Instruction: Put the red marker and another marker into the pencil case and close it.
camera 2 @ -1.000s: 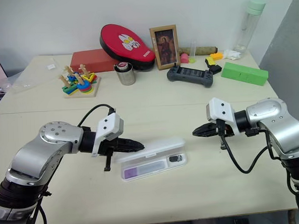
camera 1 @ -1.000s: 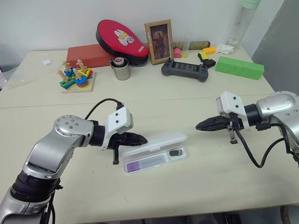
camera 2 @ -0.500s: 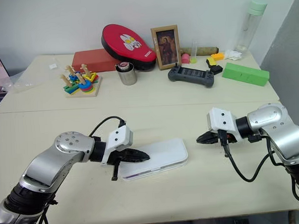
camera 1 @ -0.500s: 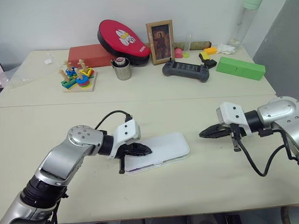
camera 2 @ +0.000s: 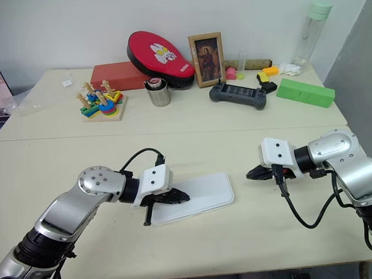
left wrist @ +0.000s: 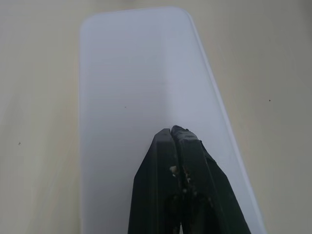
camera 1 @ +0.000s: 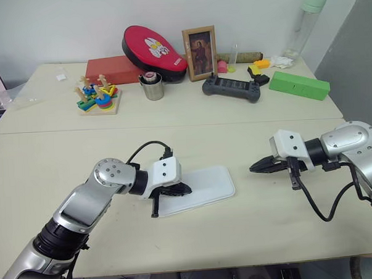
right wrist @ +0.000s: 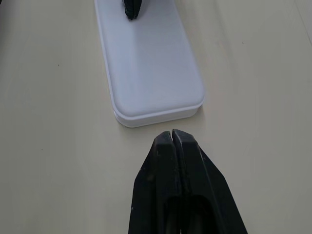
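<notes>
Apparently nearly complete: the pencil case point(camera 1: 197, 188) is lying lid-down on the surface point(camera 1: 63, 157), being pressed by the left gripper point(camera 1: 183, 189), fingers together; the right gripper point(camera 1: 256, 167), fingers together, is being held just beside it.

The beige table point(camera 1: 257, 217) carries the closed white pencil case point(camera 1: 203, 185) near its front edge.

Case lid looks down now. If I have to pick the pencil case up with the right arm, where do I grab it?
Probably the short rounded end of the pencil case nearest the right gripper, coming in low along the table. It lies flat and its top is broad, so only the thin edge suits the fingers. The left gripper, shut, sits over the far end.
</notes>
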